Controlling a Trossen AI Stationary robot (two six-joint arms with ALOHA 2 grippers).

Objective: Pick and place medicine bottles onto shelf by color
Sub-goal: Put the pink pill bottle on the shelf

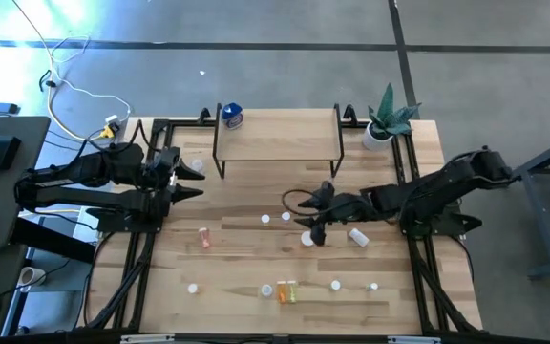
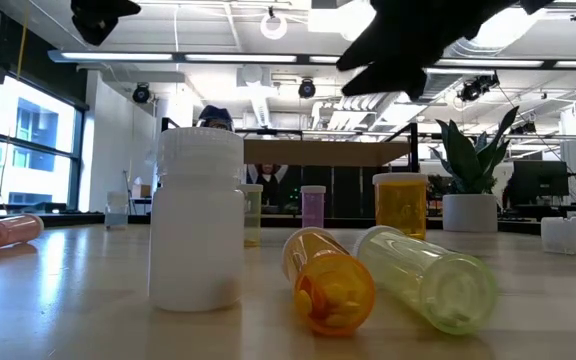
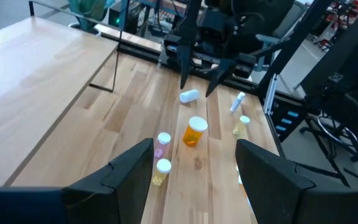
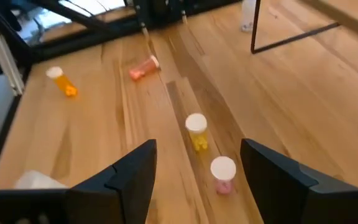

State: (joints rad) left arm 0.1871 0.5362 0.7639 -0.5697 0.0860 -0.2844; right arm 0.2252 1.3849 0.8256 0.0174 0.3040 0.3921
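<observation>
Standing along the far edge of the surface (image 1: 246, 205), the shelf (image 1: 277, 134) carries a single bottle, the blue-topped bottle (image 1: 231, 117), at its left end. The other medicine bottles lie scattered over the open wood in front of it. From above, about ten small ones can be counted: one pink vial (image 1: 204, 237) lying on its side towards the left, one orange bottle (image 1: 286, 291) lying beside a pale yellow-green one near the front edge, one white bottle (image 1: 358, 236) on its side by the right arm, and several white-capped vials standing singly, among them one (image 1: 192, 288) at the front left; the exact count cannot be told.

The right gripper (image 1: 310, 212) hangs over the middle of the surface with its two fingers apart and nothing between them; two capped vials, one yellow (image 4: 196, 131) and one pink (image 4: 222, 174), stand just ahead of it. The left gripper (image 1: 195, 180) sits near the shelf's left legs, its fingers likewise spread and empty.

One potted plant (image 1: 387, 122) stands at the far right corner.
</observation>
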